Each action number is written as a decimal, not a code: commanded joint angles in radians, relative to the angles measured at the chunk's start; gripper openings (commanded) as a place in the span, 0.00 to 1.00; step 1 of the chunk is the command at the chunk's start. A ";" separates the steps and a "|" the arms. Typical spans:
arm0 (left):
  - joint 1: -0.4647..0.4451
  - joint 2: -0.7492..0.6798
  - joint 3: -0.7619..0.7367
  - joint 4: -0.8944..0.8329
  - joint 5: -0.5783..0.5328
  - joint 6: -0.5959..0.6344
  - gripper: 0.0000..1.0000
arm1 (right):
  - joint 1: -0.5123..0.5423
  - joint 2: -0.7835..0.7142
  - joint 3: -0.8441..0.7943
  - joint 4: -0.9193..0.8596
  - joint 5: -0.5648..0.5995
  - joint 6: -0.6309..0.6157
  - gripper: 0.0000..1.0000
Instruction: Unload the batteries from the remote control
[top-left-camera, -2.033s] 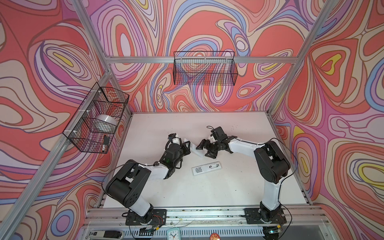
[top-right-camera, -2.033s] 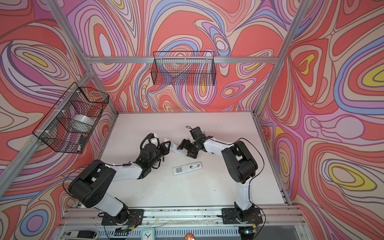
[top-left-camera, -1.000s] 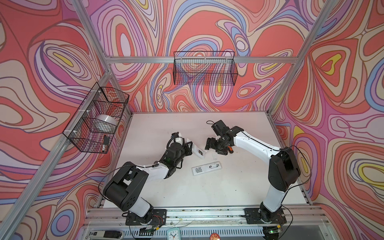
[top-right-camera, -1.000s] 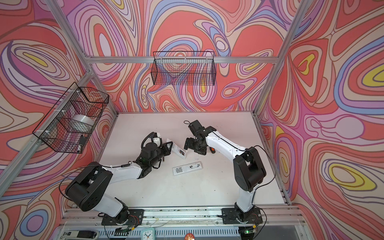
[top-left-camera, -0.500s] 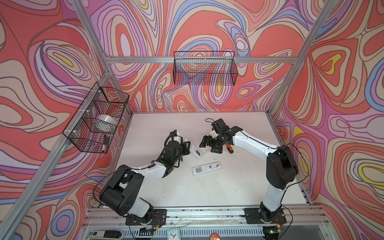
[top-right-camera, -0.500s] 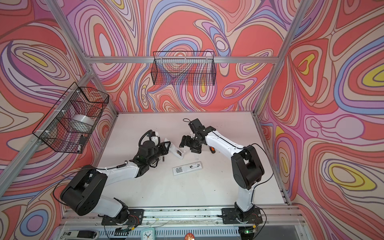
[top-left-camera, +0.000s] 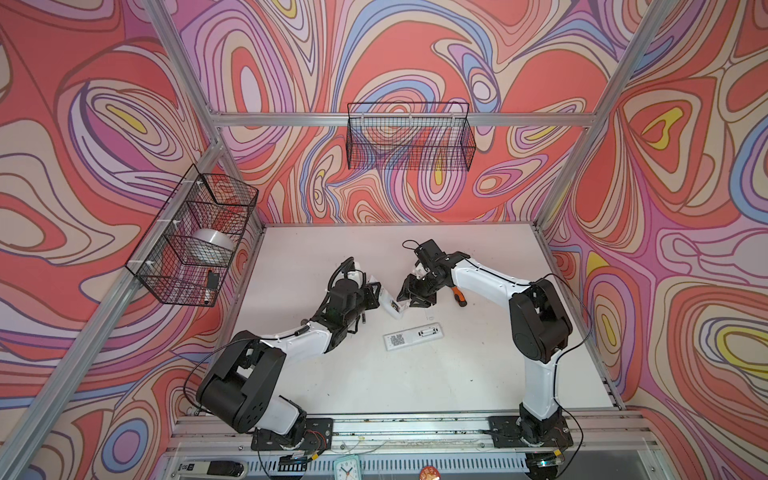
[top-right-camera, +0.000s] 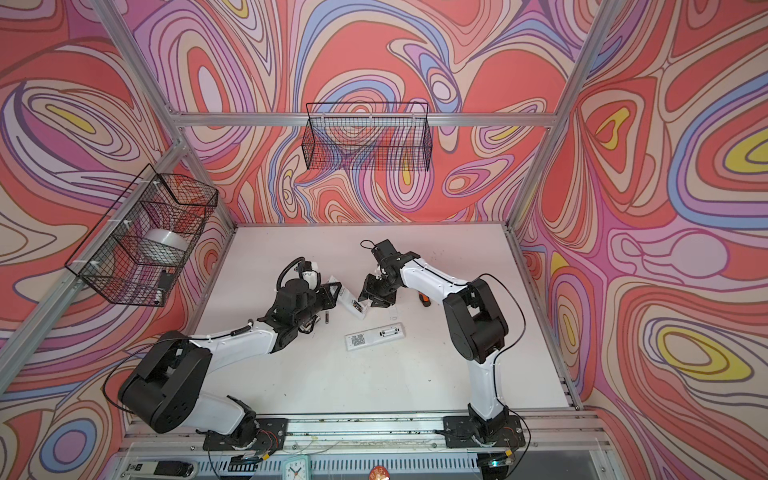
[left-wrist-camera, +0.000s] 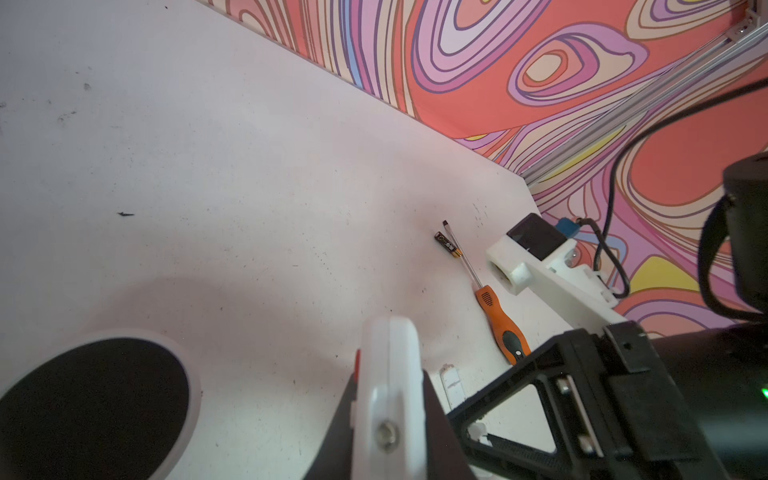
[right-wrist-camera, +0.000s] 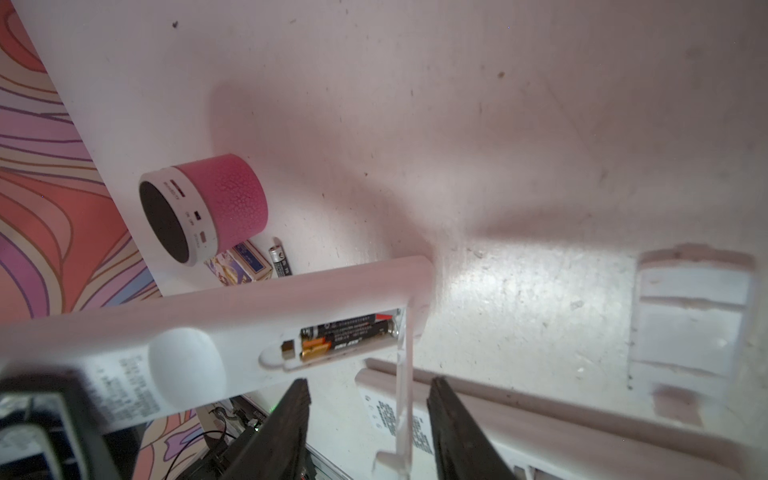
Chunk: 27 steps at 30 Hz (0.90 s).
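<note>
As I judge it, the step in hand is to take out the two batteries (right-wrist-camera: 349, 336) that lie side by side in the open bay of the remote (right-wrist-camera: 232, 328). The left tool (left-wrist-camera: 388, 399) is closed on the body of this remote and holds it tilted above the counter (top-left-camera: 332, 374), with the bay turned to the right arm. The right tool (right-wrist-camera: 370, 384) is partly open and grips nothing. Its jaws stand on either side of a thin clear flap (right-wrist-camera: 404, 374) at the end of the bay, with free space on both sides.

To do this well, the right tool should pass the flap, lever out one end of the nearer battery first, and then pinch across the cylinder, not along it. The left tool must hold firm, because a push on the bay could turn the remote in the grip.

The left arm lies low and long over the counter, with the wrist rolled so that the remote stands on its edge. The right arm has its elbow high, the forearm comes down toward the middle, and the wrist bends to the remote. One loose battery (left-wrist-camera: 448, 245) lies beside the screwdriver (left-wrist-camera: 498, 320), and another lies near the pink speaker (right-wrist-camera: 208, 208)
</note>
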<state>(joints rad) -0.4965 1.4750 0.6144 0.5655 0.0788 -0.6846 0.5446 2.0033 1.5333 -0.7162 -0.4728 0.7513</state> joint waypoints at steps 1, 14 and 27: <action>0.003 0.021 0.034 -0.088 0.006 0.048 0.00 | 0.003 0.021 0.016 -0.022 -0.012 -0.008 0.41; 0.002 0.023 0.048 -0.142 0.000 0.065 0.00 | 0.003 -0.028 -0.007 -0.088 0.006 -0.041 0.18; 0.002 0.007 0.047 -0.176 -0.013 0.068 0.00 | 0.002 -0.085 -0.011 -0.141 0.059 -0.067 0.12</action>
<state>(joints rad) -0.4965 1.4811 0.6594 0.4923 0.0853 -0.6552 0.5449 1.9667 1.5139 -0.8230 -0.4519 0.7078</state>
